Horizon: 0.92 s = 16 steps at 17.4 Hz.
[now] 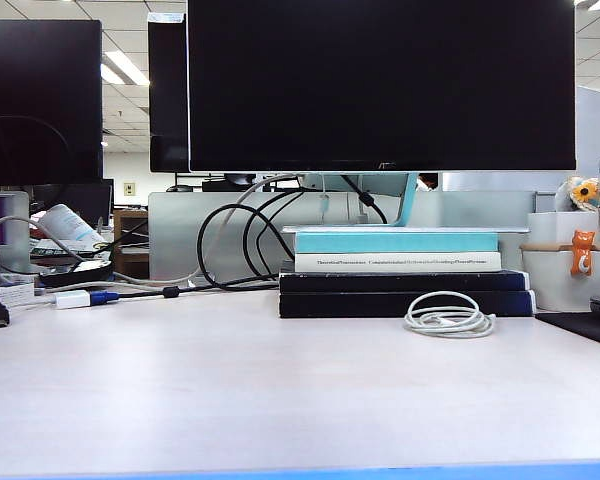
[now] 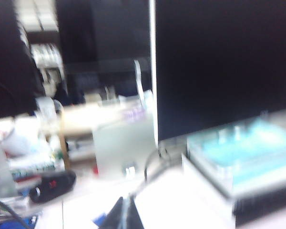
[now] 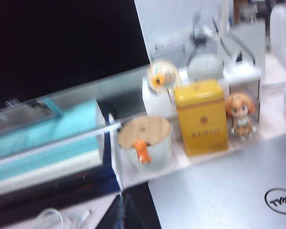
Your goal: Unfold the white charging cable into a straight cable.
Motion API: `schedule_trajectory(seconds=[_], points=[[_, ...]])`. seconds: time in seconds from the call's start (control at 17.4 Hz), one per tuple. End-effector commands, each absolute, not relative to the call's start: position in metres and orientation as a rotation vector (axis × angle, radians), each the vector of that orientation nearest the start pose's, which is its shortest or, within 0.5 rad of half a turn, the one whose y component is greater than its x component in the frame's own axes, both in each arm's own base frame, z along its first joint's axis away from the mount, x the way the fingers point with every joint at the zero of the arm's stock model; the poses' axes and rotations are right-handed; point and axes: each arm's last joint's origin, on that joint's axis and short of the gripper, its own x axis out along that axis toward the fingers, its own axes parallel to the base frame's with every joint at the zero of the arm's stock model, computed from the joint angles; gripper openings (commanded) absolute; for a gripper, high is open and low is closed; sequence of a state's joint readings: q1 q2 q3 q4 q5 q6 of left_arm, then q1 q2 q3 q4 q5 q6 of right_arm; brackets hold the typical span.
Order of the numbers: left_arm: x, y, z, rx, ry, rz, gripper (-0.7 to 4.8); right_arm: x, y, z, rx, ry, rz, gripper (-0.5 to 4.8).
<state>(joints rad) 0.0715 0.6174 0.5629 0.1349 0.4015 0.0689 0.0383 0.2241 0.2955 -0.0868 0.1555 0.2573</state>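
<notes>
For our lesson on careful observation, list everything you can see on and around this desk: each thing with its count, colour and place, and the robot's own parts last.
white charging cable: one, white, coiled on the table before the books
table: one, pale
books: a stack, teal, white and dark, under the big monitor
big monitor: one, black, centre
black monitor cables: several, looped left of the books
adapter block: one, white with blue plug, far left
cup: one, white with orange cat, right of the books
tin: one, yellow
laptop: one, silver
left gripper: shut, dark tip in its wrist view
right gripper: shut, high above the table
</notes>
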Motion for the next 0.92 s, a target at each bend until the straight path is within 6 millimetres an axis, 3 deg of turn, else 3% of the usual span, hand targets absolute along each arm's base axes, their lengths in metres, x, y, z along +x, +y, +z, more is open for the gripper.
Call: schedule_trajectory(seconds=[0.06, 0.17, 0.23, 0.35, 0.52, 0.69, 0.81, 0.92], points=[[0.176, -0.016, 0.320, 0.120, 0.006, -0.433, -0.06, 0.130, 0.002, 0.268, 0.253, 0.104, -0.086, -0.05], [0.194, -0.036, 0.316, 0.173, 0.068, -0.542, -0.06, 0.164, 0.006, 0.286, 0.257, 0.203, 0.011, -0.05], [0.205, -0.055, 0.311, 0.208, 0.135, -0.610, -0.05, 0.191, 0.010, 0.293, 0.264, 0.271, 0.093, -0.05], [0.216, -0.073, 0.308, 0.225, 0.213, -0.623, -0.05, 0.215, 0.013, 0.295, 0.259, 0.316, 0.173, -0.05], [0.235, -0.112, 0.305, 0.263, 0.302, -0.677, -0.05, 0.251, 0.018, 0.284, 0.249, 0.416, 0.290, -0.04], [0.247, -0.151, 0.300, 0.284, 0.337, -0.782, -0.05, 0.280, 0.019, 0.257, 0.272, 0.589, 0.273, 0.05], [0.260, -0.173, 0.291, 0.267, 0.453, -0.814, 0.16, 0.300, 0.021, 0.239, 0.305, 0.740, 0.300, 2.08], [0.274, -0.184, 0.284, 0.283, 0.565, -0.830, 1.49, 0.316, 0.022, 0.227, 0.319, 0.827, 0.295, 2.60]])
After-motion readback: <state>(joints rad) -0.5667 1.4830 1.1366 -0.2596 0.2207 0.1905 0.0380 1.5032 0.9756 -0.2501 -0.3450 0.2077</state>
